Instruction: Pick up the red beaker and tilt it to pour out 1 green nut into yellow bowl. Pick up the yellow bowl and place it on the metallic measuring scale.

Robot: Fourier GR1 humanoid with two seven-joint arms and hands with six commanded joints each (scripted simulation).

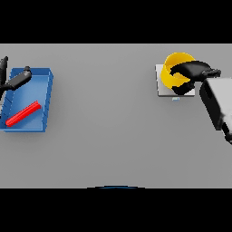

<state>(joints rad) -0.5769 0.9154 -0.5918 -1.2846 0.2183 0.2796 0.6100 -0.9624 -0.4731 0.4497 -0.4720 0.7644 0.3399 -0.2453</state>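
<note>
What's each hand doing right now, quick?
Left hand: open, above the blue tray, holding nothing.
Right hand: curled round the yellow bowl on the scale.

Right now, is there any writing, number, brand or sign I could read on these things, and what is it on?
None can be read. The metallic measuring scale has a small pale patch at its front edge, too blurred to read. The yellow bowl, red beaker and blue tray carry no visible text.
</note>
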